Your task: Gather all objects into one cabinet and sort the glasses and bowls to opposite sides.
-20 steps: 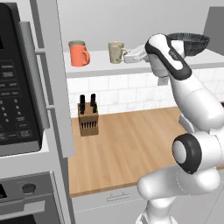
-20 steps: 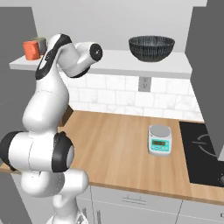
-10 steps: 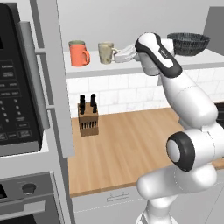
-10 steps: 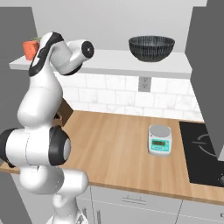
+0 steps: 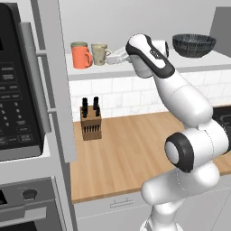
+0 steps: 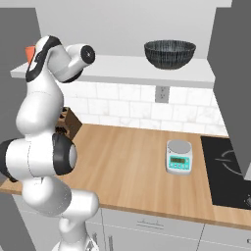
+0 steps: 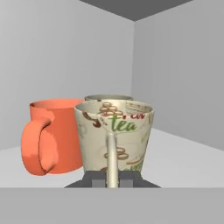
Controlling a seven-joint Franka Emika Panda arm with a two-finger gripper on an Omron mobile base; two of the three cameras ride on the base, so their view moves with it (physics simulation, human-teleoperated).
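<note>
My gripper (image 5: 113, 57) is shut on the handle of the beige patterned glass (image 5: 99, 53), which stands upright on the cabinet's white bottom board (image 5: 135, 68) at its left end. In the hand view that beige glass (image 7: 114, 131) sits just past my gripper (image 7: 112, 180), its handle between the fingertips. The orange glass (image 5: 81, 57) (image 7: 52, 135) stands close beside it, and the grey glass (image 5: 79, 44) (image 7: 108, 97) is behind them. The black bowl (image 5: 194, 44) (image 6: 169, 53) rests at the board's right end. In the right base view the arm hides all but a corner of the orange glass (image 6: 30, 51).
A wooden knife block (image 5: 90, 122) stands on the wooden counter below the shelf. A small kitchen scale (image 6: 178, 157) sits on the counter to the right, beside the dark cooktop (image 6: 230, 169). A microwave (image 5: 18, 90) and a grey cabinet door (image 5: 49, 81) are at the left.
The arm has swung left along the cabinet board, carrying the beige glass up beside the orange one. The bowl has not moved.
</note>
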